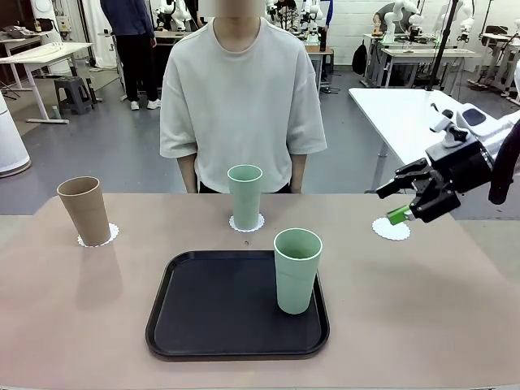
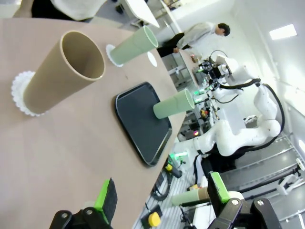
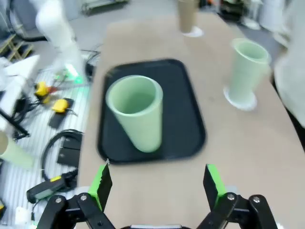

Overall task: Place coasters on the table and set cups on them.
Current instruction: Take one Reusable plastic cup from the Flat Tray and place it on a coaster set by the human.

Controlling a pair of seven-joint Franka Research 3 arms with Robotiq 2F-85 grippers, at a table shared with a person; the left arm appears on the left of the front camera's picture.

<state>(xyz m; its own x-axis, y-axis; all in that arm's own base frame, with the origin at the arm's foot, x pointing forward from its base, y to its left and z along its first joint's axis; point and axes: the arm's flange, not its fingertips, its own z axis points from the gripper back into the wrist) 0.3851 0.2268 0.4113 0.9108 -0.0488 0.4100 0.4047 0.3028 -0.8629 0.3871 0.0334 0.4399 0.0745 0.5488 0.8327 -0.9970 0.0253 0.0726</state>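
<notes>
Table [image 1: 73, 325] beige, matte; black tray [image 1: 219, 313] centre; white tables [image 1: 398, 114] behind.

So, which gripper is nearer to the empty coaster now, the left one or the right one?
Right. The right gripper hangs open well above the table, near the empty coaster. The left gripper, also open, is near the table's other end, with the black tray lying between it and that coaster.

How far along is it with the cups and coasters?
Done: the tan cup and one mint cup each stand on a coaster on the table. In hand: the right gripper, open and empty, hangs by the bare third coaster. Left: the second mint cup, on the black tray, needs moving there.
</notes>
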